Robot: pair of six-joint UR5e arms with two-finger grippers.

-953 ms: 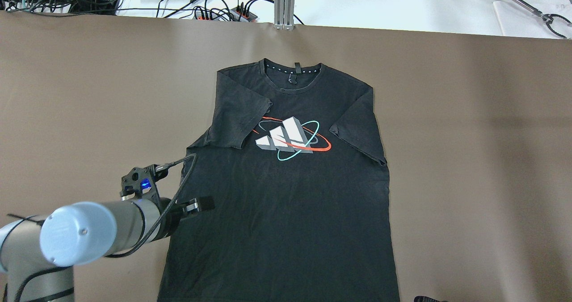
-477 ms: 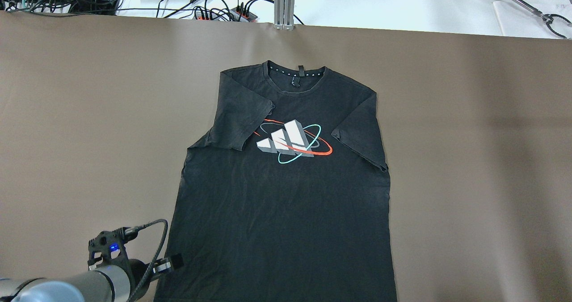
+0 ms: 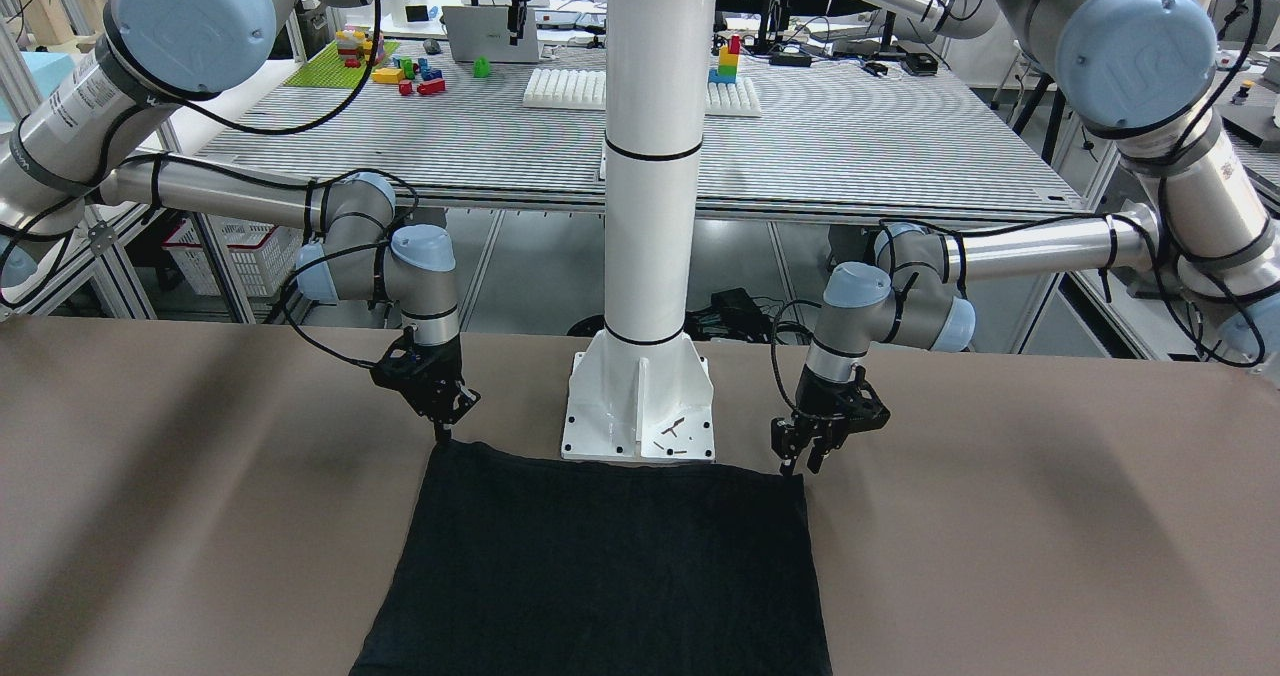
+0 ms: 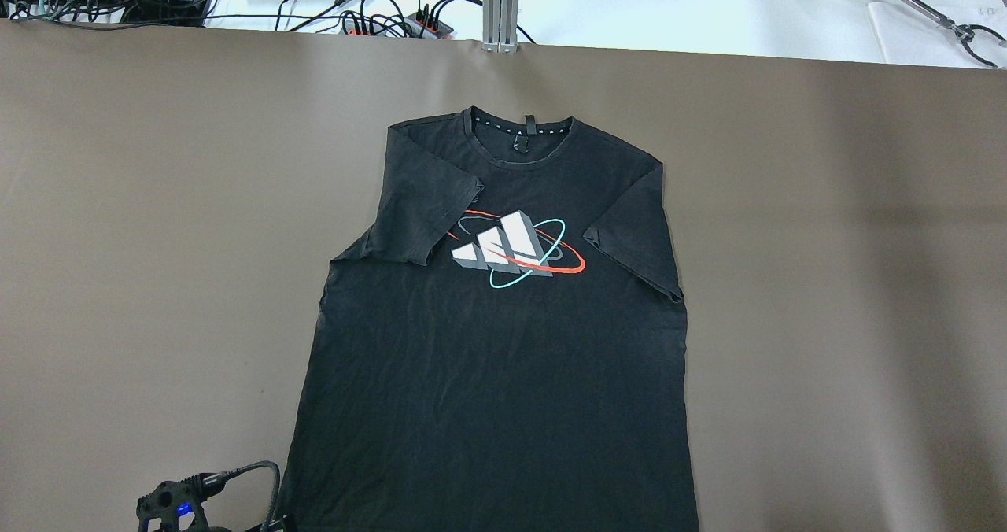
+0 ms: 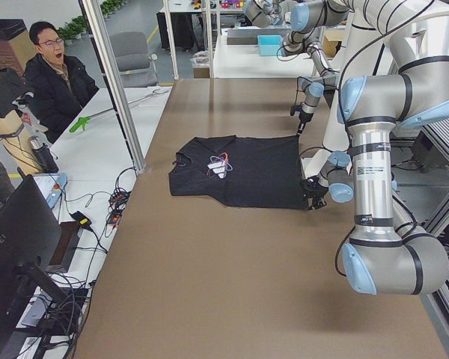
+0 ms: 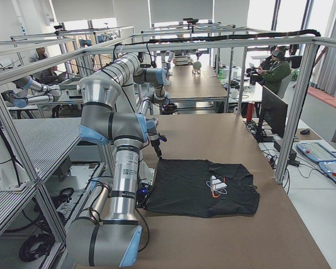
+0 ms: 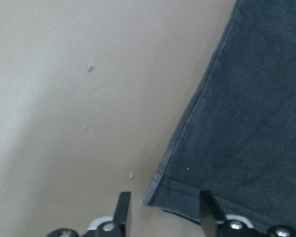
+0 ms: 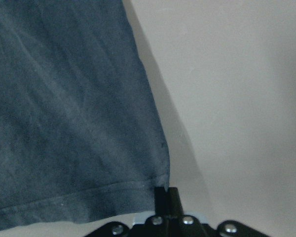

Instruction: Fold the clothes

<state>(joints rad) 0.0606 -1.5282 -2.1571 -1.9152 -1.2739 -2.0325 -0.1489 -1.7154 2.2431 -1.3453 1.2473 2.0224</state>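
Garment: black T-shirt [image 4: 503,374], flat, print up, on brown table [image 4: 142,201], hem toward white pole [image 3: 650,206].
Tooling: left gripper [image 7: 162,201], fingers apart, straddling one hem corner; right gripper [image 8: 167,198], fingers together at the other hem corner, pinch not discernible.

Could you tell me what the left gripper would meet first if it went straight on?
Most likely the shirt: its hem corner lies between the open fingers of the left gripper, which points down at the table. Depth is unclear; a finger might touch table first.
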